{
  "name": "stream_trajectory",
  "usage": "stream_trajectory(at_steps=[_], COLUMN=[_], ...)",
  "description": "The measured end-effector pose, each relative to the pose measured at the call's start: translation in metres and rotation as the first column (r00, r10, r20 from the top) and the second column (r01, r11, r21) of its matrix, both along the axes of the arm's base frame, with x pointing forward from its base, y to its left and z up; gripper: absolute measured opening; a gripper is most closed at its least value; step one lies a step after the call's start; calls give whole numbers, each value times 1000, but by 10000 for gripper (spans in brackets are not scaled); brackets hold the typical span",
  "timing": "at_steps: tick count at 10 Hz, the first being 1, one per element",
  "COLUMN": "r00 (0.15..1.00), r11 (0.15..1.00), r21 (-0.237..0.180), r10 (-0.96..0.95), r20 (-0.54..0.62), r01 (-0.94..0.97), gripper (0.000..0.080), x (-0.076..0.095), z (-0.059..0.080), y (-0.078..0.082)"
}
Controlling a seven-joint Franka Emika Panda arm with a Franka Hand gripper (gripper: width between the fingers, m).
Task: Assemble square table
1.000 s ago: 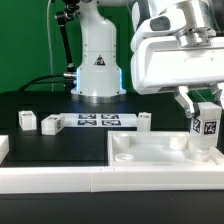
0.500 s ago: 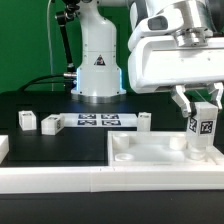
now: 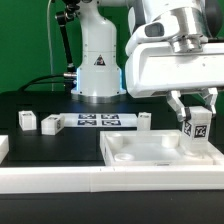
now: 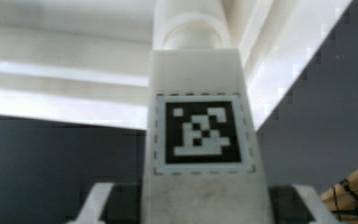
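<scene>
Green backdrop behind, black desk below, and the arm's white base planted at the back. Over on the exterior view's right, the claw is closed partway on an upright table leg, one finger on each side and the printed tag facing out. The wrist view shows another tag, on the leg's back face, square on. The leg's lower end sits at the near right corner of the square tabletop, which lies rim up; I cannot tell if it is seated. Three loose legs wait further back, with the marker board lying among them. A long border rail runs along the near edge, touching the tabletop.
</scene>
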State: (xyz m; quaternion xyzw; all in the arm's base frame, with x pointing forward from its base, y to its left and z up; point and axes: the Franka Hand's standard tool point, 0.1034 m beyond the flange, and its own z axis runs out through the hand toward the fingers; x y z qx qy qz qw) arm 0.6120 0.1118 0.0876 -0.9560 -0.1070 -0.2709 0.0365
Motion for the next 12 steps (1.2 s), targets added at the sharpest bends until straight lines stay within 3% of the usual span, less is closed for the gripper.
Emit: stream_trajectory(at_steps=[6,7,8,9,10,12], r00=[999,999,999,999,999,999], r11=[1000,1000,1000,1000,1000,1000], r21=[4,4,4,4,4,2], r10=[2,2,2,2,2,5], r20=[44,44,44,44,43,40], r01=[-2,-2,-2,-2,-2,-5], gripper=[291,444,444,571,634,645], x=[2,2,2,2,2,2], z=[-3,-3,-3,-3,-3,-3], y=[5,5,5,5,5,4])
